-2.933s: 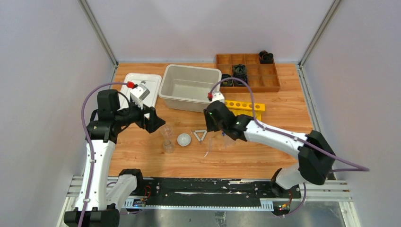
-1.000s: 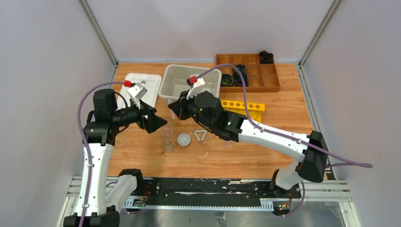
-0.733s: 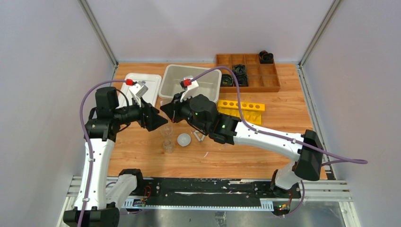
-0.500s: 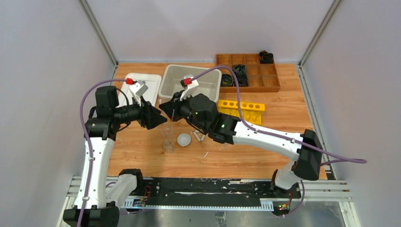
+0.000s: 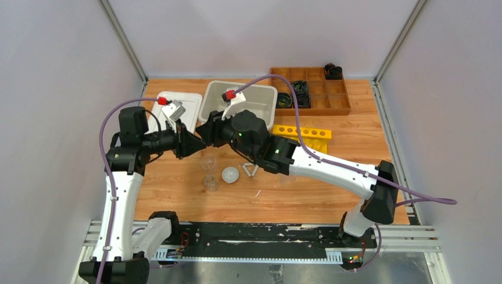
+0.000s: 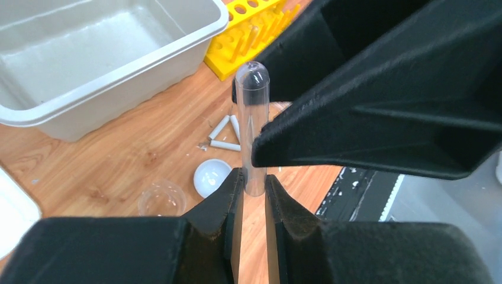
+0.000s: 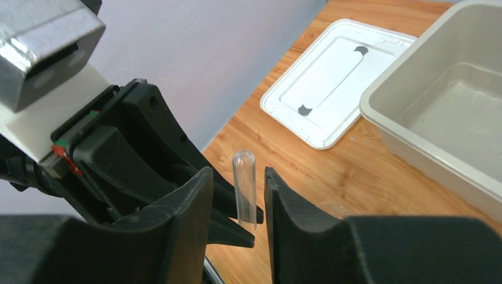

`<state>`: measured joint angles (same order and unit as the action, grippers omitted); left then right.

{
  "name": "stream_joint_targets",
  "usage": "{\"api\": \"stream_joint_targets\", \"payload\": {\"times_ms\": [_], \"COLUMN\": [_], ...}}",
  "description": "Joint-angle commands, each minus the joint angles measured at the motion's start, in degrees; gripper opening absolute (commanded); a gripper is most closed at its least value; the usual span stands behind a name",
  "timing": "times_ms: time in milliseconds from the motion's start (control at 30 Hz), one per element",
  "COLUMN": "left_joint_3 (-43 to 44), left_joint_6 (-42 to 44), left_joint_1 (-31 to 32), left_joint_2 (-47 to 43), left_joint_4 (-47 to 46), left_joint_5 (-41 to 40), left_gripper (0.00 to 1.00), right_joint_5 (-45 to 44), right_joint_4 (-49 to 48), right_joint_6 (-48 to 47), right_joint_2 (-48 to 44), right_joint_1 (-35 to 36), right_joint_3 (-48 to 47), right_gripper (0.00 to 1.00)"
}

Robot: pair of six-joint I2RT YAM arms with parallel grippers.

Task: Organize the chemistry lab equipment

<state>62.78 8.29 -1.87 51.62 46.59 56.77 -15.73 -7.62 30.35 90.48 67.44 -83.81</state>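
Seen from overhead, the left pincer [image 5: 194, 145] and the right pincer [image 5: 207, 133] are meeting tip to tip above the wooden surface [image 5: 355, 154], just in front of a beige bin [image 5: 260, 89] and a white tray [image 5: 186, 99]. Small glass beakers [image 5: 208, 163], a white round dish [image 5: 230, 174] and a white triangle frame [image 5: 250, 170] are sitting on the surface just below them, and a yellow tube rack [image 5: 303, 134] is lying behind the right arm. In the left wrist view, the left pincer is pinching one end of a clear tube [image 6: 251, 118], whose rounded end is pointing away from the fingers, while the right pincer's black fingers are reaching in around the tube from the right. In the right wrist view, the right pincer is standing spread around the same tube, with a sliver of gap showing on either side of the glass, and the left pincer is gripping the tube from the far side.
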Motion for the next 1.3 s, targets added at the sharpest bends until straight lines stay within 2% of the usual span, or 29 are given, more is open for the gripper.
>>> {"api": "stream_joint_targets", "payload": {"times_ms": [0, 100, 167, 300, 567, 667, 833, 1033, 1067, 1100, 1133, 1167, 1200, 1267], "left_joint_3": [-0.2, -0.9, -1.1, -1.2, -0.9, -1.1, -1.2, -1.0, -1.0, -0.9, -0.8, -0.7, -0.5, -0.4], "left_joint_6": [4.3, 6.6, 7.3, 7.7, 7.8, 7.8, 7.7, 7.4, 7.0, 6.4, 6.0, 5.7, 5.4, 5.2], "left_joint_1": [-0.2, -0.2, -0.2, -0.1, 0.0, 0.2, 0.3, 0.4, 0.4, 0.4, 0.4, 0.4, 0.4, 0.4], "left_joint_2": [-2.7, -3.9, -4.1, -3.7, -3.9, -4.1, -3.7, -3.1, -3.1, -3.0, -2.9, -2.8, -2.9, -3.0], "left_joint_4": [-1.1, -1.1, -1.1, -1.1, -1.1, -1.1, -1.1, -1.0, -1.0, -1.0, -1.0, -1.0, -1.0, -1.0], "left_joint_5": [-1.1, -1.2, -1.2, -1.0, -1.3, -1.5, -2.2, -2.6, -3.0, -3.9, -4.6, -5.0, -5.5, -6.1], "left_gripper": [0.12, 0.13, 0.14, 0.13, 0.14, 0.14, 0.16, 0.17, 0.22, 0.41, 0.7, 0.86, 0.97, 1.0], "right_joint_5": [4.7, 12.3, 15.9, 22.9, 25.6, 24.8, 24.0, 23.5, 23.2, 22.4, 20.9, 18.9, 16.4, 11.4], "right_joint_4": [15.8, 23.1, 27.2, 29.3, 31.8, 32.2, 32.5, 34.0, 34.3, 34.8, 35.3, 36.0, 36.6, 36.6], "right_joint_6": [0.7, -1.6, -3.1, -3.6, -2.9, -3.2, -3.9, -5.4, -5.8, -6.4, -7.5, -8.8, -9.6, -10.4], "right_joint_2": [1.9, 3.6, 4.7, 6.6, 10.2, 10.8, 11.4, 10.8, 10.4, 9.7, 8.9, 7.7, 6.0, 1.6], "right_joint_1": [-3.7, -5.6, -6.0, -6.9, -7.3, -7.3, -7.4, -7.9, -8.1, -8.3, -8.5, -8.7, -9.1, -10.7], "right_joint_3": [-10.4, -15.5, -18.7, -22.2, -26.8, -27.7, -29.1, -29.0, -28.7, -28.2, -27.6, -26.5, -24.8, -19.3], "right_gripper": [0.46, 0.53, 0.54, 0.55, 0.52, 0.47, 0.32, 0.06, 0.02, 0.0, 0.0, 0.0, 0.0, 0.0]}}
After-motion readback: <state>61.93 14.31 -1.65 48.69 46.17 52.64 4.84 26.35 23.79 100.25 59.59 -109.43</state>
